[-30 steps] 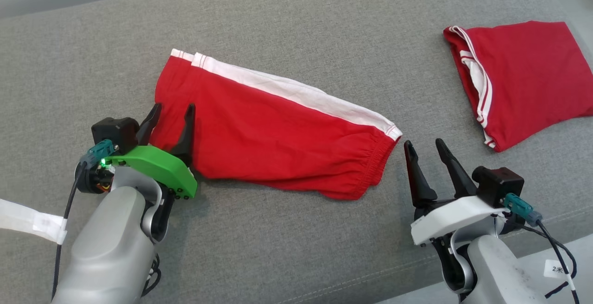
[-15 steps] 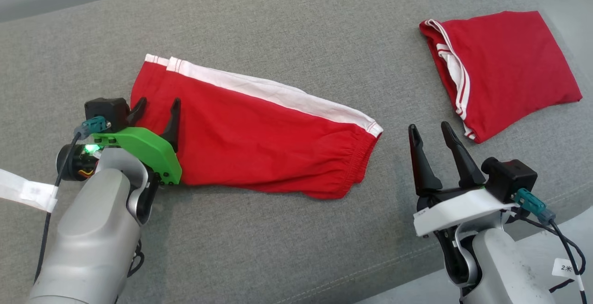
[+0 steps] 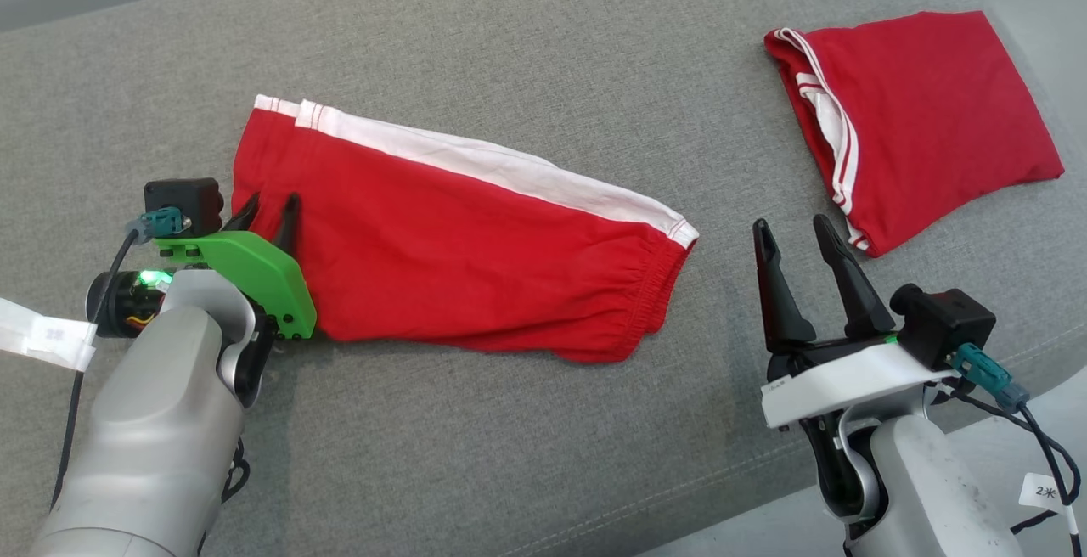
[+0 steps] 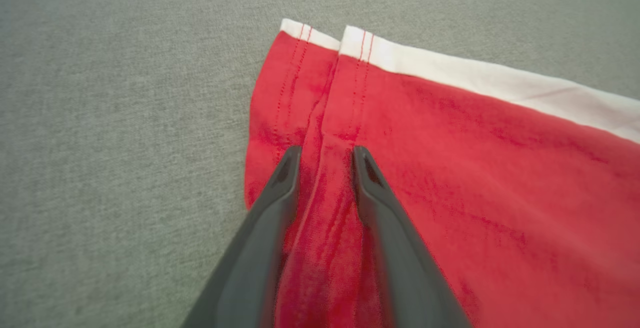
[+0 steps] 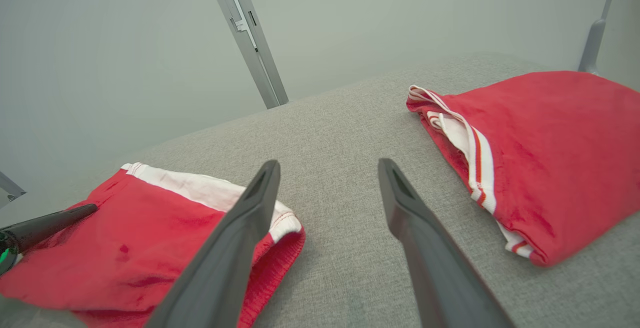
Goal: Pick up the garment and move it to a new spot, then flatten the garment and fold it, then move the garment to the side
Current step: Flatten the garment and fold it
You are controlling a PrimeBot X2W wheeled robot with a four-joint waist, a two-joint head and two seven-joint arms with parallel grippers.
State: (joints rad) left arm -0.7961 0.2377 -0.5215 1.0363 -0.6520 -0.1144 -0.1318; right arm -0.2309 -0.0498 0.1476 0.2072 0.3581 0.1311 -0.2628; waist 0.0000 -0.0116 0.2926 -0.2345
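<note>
Clearly, the task is in its middle part. The red shorts with the white side stripe point(image 3: 475, 260) lie flat on the grey upholstered surface point(image 3: 509, 30), between the two arms. One leg is laid on the other, so I judge that the moving, the flattening and a first fold along the length are done.

The left claw point(image 3: 272, 200) sits on the leg-hem end of the shorts. Its fingers stand narrow, and in the left wrist view a raised ridge of red cloth shows between them. Whether they already grip it firmly, I cannot tell.

The right claw point(image 3: 791, 226) is wide and holds nothing. It hangs just beside the waistband end, not touching it.

A folded red garment with white stripes point(image 3: 934, 115) lies well apart on the right.

What is left, I think, is the fold across the length and then moving the shorts to the side.
</note>
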